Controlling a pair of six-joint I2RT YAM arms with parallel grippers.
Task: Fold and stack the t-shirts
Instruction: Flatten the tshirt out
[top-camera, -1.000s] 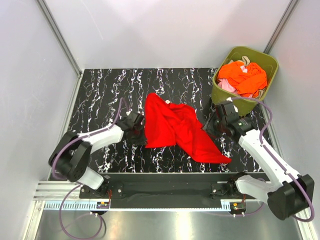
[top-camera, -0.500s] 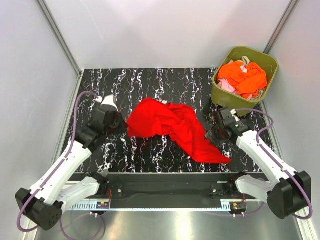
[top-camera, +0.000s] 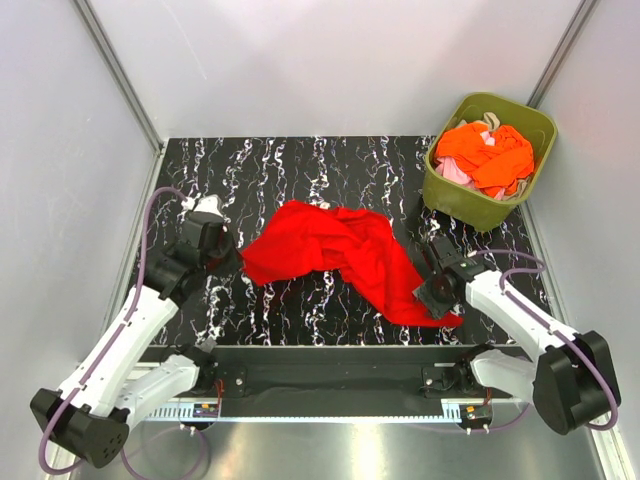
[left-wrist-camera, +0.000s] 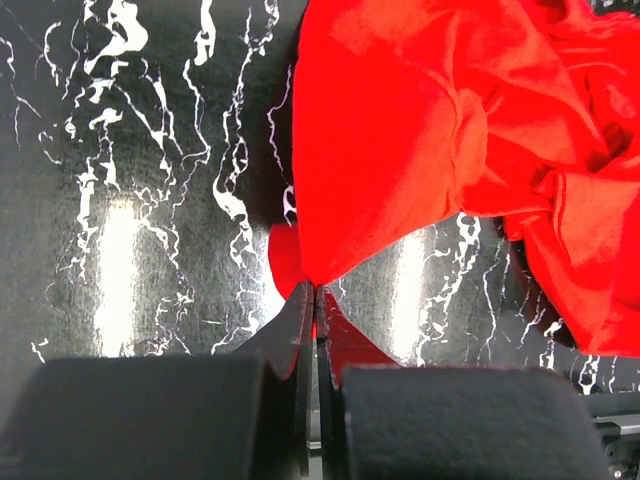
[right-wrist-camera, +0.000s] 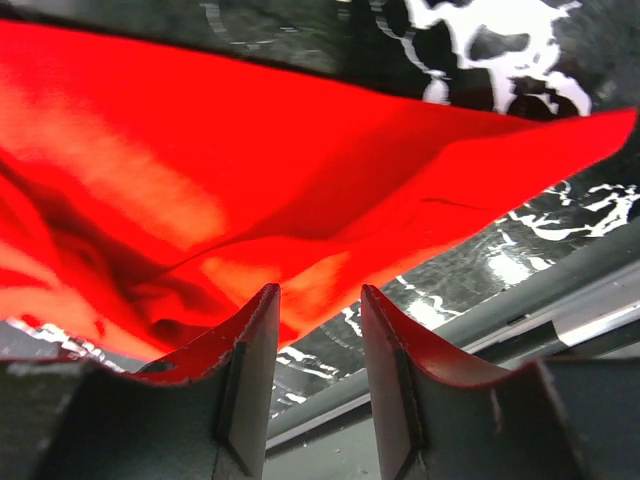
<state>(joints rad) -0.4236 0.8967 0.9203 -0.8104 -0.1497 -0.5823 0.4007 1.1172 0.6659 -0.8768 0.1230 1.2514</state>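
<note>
A bright red t-shirt (top-camera: 340, 255) lies crumpled in the middle of the black marbled table. My left gripper (top-camera: 236, 255) is shut on its left corner; the left wrist view shows the red cloth (left-wrist-camera: 420, 160) pinched between the closed fingers (left-wrist-camera: 315, 300). My right gripper (top-camera: 432, 298) is open, just over the shirt's near right edge; in the right wrist view the red cloth (right-wrist-camera: 250, 180) lies ahead of the spread fingers and nothing is held. Orange (top-camera: 485, 150), pale pink (top-camera: 452, 172) and beige shirts are piled in the olive-green bin (top-camera: 470, 205).
The bin stands at the far right corner. The table's near edge with a metal rail (top-camera: 340, 365) lies just below the right gripper. Grey walls enclose the table on the left, back and right.
My left gripper has pulled the shirt's left corner out to the left, spreading the cloth. My right gripper has moved down towards the near edge, along the shirt's right tail.
</note>
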